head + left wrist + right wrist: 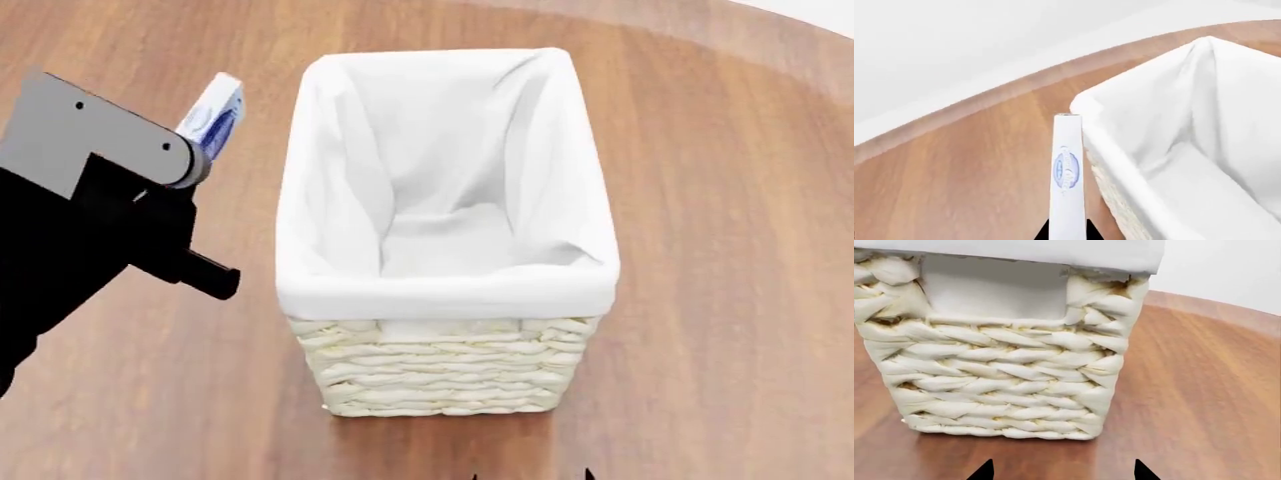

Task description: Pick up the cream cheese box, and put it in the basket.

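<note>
- I read the table (721,200) as wood or a wood-look veneer: warm brown, fine straight grain, smooth, with a soft satin sheen and no hard glare.
- The basket (1007,375) looks like woven wicker in cream-white, its thick twisted strands plaited in rough, uneven rows, matt all over.
- Its liner (441,180) looks like plain white cloth, matt and soft, lying in loose folds and turned over the rim.
- The box (1068,170) seems to be smooth white card with a printed blue oval logo, slightly glossy.
- On my left arm I see a flat matt grey plate (94,135), metal or plastic, over plain black parts.
</note>
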You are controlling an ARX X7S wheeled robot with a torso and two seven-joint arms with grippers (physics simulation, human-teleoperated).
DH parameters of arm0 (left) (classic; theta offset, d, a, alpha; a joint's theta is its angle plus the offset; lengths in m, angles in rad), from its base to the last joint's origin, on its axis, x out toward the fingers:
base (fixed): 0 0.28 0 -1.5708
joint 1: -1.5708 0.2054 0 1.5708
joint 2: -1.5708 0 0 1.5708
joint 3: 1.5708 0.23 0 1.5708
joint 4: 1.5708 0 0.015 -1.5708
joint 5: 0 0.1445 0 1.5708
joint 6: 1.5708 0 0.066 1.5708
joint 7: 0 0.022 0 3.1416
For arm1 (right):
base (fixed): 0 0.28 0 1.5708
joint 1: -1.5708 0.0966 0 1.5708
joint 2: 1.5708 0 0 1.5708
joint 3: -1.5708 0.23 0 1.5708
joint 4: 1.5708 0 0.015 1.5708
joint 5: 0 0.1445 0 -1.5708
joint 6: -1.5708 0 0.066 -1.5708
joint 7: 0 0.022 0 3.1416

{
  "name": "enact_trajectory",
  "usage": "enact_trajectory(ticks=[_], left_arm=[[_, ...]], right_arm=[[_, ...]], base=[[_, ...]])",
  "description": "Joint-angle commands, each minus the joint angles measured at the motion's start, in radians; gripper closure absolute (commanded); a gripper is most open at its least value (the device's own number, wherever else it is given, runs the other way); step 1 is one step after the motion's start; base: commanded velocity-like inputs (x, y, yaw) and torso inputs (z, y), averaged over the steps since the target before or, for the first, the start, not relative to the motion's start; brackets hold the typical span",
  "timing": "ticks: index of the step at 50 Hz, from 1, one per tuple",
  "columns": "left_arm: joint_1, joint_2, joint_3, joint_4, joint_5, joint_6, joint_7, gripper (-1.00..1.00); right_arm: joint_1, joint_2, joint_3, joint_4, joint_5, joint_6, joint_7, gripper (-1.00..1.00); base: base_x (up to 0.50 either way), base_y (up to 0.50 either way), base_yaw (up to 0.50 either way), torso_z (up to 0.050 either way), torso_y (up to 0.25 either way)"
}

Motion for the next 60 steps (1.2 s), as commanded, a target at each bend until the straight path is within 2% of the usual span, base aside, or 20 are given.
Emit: enact_trajectory(ticks=[1, 4, 6, 7, 10, 13, 16, 19, 24, 27, 32, 36, 43, 47, 48, 50, 52, 56, 60], left_arm=[[-0.166, -0.027, 0.164, 0.248, -0.017, -0.275, 0.076, 1.0], [-0.19, -0.023, 0.199, 0.253, 0.019, -0.275, 0.111, 1.0], [-0.209, -0.008, 0.233, 0.243, 0.091, -0.275, 0.179, 1.0], [-0.209, 0.016, 0.234, 0.235, 0.171, -0.275, 0.239, 1.0], [-0.222, 0.098, 0.284, 0.2, 0.541, -0.275, 0.541, 1.0], [-0.239, 0.139, 0.322, 0.183, 0.737, -0.274, 0.707, 1.0], [-0.26, 0.169, 0.349, 0.162, 0.857, -0.272, 0.81, 1.0], [-0.281, 0.184, 0.342, 0.14, 0.865, -0.273, 0.819, 1.0], [-0.322, 0.185, 0.328, 0.092, 0.72, -0.275, 0.71, 1.0], [-0.358, 0.185, 0.279, 0.066, 0.517, -0.275, 0.539, 1.0], [-0.409, 0.185, 0.255, -0.014, 0.265, -0.275, 0.326, 1.0], [-0.431, 0.182, 0.282, -0.109, 0.112, -0.253, 0.203, 1.0], [-0.5, 0.183, 0.378, -0.411, -0.129, -0.133, 0.045, 1.0], [-0.567, 0.184, 0.501, -0.571, -0.354, -0.048, -0.105, 1.0], [-0.595, 0.185, 0.534, -0.641, -0.468, -0.015, -0.181, 1.0], [-0.622, 0.184, 0.62, -0.702, -0.593, 0.037, -0.241, 1.0], [-0.685, 0.185, 0.737, -0.842, -0.805, 0.136, -0.346, 1.0], [-0.772, 0.185, 1.026, -0.985, -1.114, 0.293, -0.419, 1.0], [-0.804, 0.185, 1.195, -1.028, -1.287, 0.398, -0.445, 1.0]], right_arm=[[0.001, 0.002, -0.006, 0.002, 0.0, -0.003, 0.003, -1.0], [0.001, 0.002, -0.008, 0.002, 0.0, -0.003, 0.004, -1.0], [0.002, 0.003, -0.008, 0.004, 0.0, -0.004, 0.004, -1.0], [0.002, 0.003, -0.008, 0.003, 0.001, -0.005, 0.004, -1.0], [-0.001, 0.006, -0.008, -0.003, 0.003, -0.005, 0.003, -1.0], [-0.001, 0.006, -0.011, -0.001, 0.001, -0.008, 0.005, -1.0], [-0.002, 0.005, -0.014, 0.0, -0.001, -0.008, 0.006, -1.0], [-0.002, 0.006, -0.015, -0.001, 0.0, -0.008, 0.006, -1.0], [0.0, 0.006, -0.018, 0.002, -0.001, -0.009, 0.007, -1.0], [-0.001, 0.007, -0.019, 0.0, 0.0, -0.009, 0.007, -1.0], [-0.002, 0.01, -0.02, -0.005, 0.003, -0.009, 0.008, -1.0], [-0.005, 0.013, -0.019, -0.013, 0.007, -0.008, 0.009, -1.0], [-0.012, 0.02, -0.022, -0.03, 0.013, -0.008, 0.006, -1.0], [-0.023, 0.025, -0.027, -0.048, 0.015, -0.008, 0.004, -1.0], [-0.026, 0.027, -0.031, -0.05, 0.008, -0.017, 0.002, -1.0], [-0.025, 0.027, -0.03, -0.05, 0.017, -0.012, 0.0, -1.0], [-0.029, 0.028, -0.034, -0.052, 0.012, -0.015, 0.0, -1.0], [-0.032, 0.032, -0.034, -0.057, 0.015, -0.019, -0.001, -1.0], [-0.034, 0.032, -0.037, -0.054, 0.015, -0.022, -0.001, -1.0]], base=[[0.0, 0.0, 0.0, 0.0, 0.0], [0.0, 0.0, 0.0, 0.0, 0.0], [0.0, 0.0, 0.0, 0.0, 0.0], [0.0, 0.0, 0.0, 0.0, 0.0], [0.0, 0.0, 0.0, 0.0, 0.0], [0.0, 0.0, 0.0, 0.0, 0.0], [0.0, 0.0, 0.0, 0.0, 0.005], [0.0, 0.0, 0.0, 0.0, 0.0], [0.0, 0.0, 0.0, 0.0, 0.0], [0.0, 0.0, 0.0, 0.0, 0.0], [0.0, 0.0, 0.0, 0.0, 0.0], [0.0, 0.0, 0.0, 0.0, 0.0], [0.0, 0.0, 0.0, 0.0, 0.0], [0.0, 0.0, 0.0, 0.0, 0.003], [0.0, 0.0, 0.0, 0.0, 0.0], [0.0, 0.0, 0.0, 0.0, 0.0], [0.0, 0.0, 0.0, 0.0, 0.0], [0.0, 0.0, 0.0, 0.0, 0.0], [0.0, 0.0, 0.0, 0.0, 0.003]])
